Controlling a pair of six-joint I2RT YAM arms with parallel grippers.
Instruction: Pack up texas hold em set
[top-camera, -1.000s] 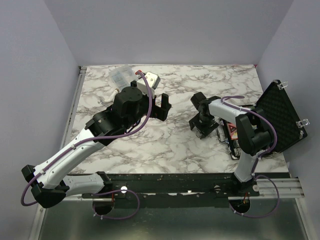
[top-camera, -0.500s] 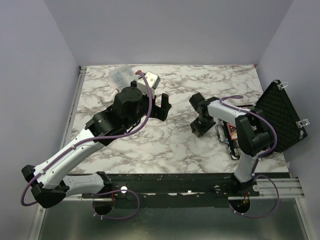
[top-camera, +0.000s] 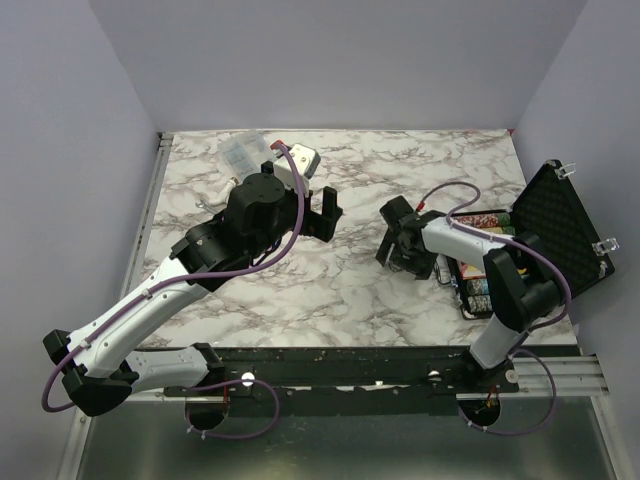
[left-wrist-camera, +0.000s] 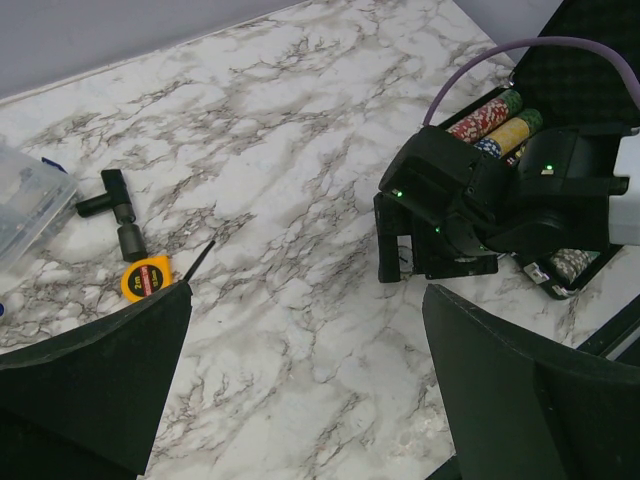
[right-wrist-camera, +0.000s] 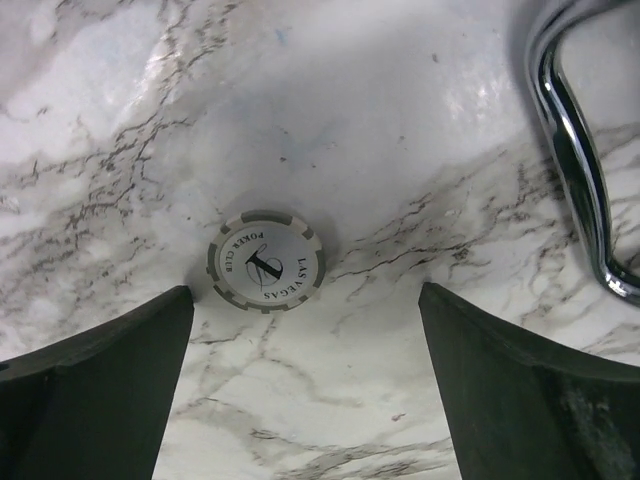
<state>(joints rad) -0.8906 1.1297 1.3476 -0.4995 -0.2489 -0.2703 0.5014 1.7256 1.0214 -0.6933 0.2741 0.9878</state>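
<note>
Working from the near edge outward. At 4 o'clock on the table (top-camera: 350, 290), the black briefcase (top-camera: 500, 262) lies open. Its foam lid (top-camera: 560, 235) is thrown back toward the right wall, so the chip rows (left-wrist-camera: 500, 115) face up and can be loaded from above. Red, yellow and blue stacks show in the channels.

Just left of the case, about 3 o'clock, the right gripper (top-camera: 402, 250) points down at the marble. Wrist view: both fingers spread wide, and between them only 1 white disc (right-wrist-camera: 265, 262), printed "Las Vegas Poker Club". It lies flat and touches neither finger, a little left of their midline. A chrome bar (right-wrist-camera: 570, 150) curves in at that view's 2 o'clock, probably the case's handle; cannot confirm.

Judgement: this reads as a line-up for a pinch. A flat disc offers little edge, so the fingers need to reach the marble and close squarely, or it may skid or flip.

Mid-table, toward 10 o'clock, the left gripper (top-camera: 328, 212) hangs above bare marble, fingers fully apart, holding nothing. It is likely kept clear of the right arm's work.

Farther off, 11 o'clock: an orange tape measure (left-wrist-camera: 145, 278), a black T-shaped tool (left-wrist-camera: 115, 205) just beside it, and a clear compartment box (top-camera: 240, 152) near the far-left corner. None belongs to the set, and all sit well apart from the case.

Packing looks unfinished: 1 disc loose, lid open.
</note>
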